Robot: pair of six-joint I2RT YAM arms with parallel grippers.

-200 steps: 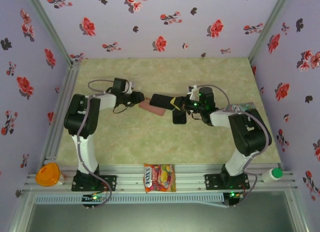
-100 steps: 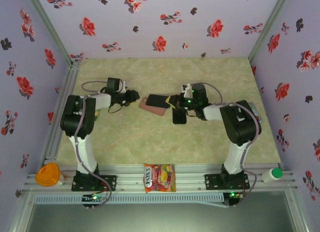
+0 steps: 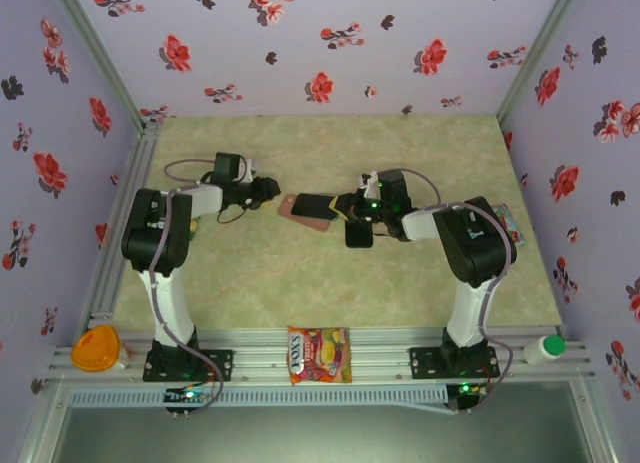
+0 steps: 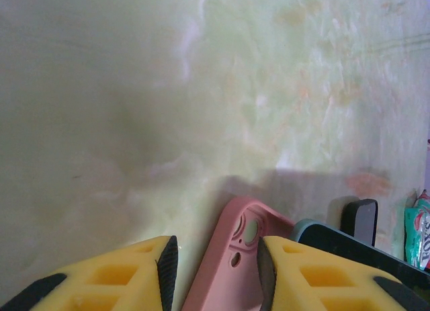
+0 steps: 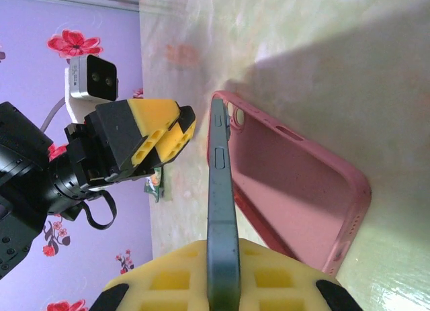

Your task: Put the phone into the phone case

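The pink phone case lies open side up on the table, between the two arms. My right gripper is shut on the dark phone, seen edge-on in the right wrist view. The phone hangs tilted over the case, its far end by the case's camera cutout. My left gripper stands partly open just off the case's camera end. In the left wrist view that end of the case shows between my left gripper's yellow fingers, with a gap at the left pad.
A black flat object lies just in front of the right gripper. A snack packet sits by the right arm. On the front rail are a candy bag, an orange lid and a white bottle.
My right gripper carried the phone leftward over the pink case. My left gripper drew back a little to the left, away from the case's end.
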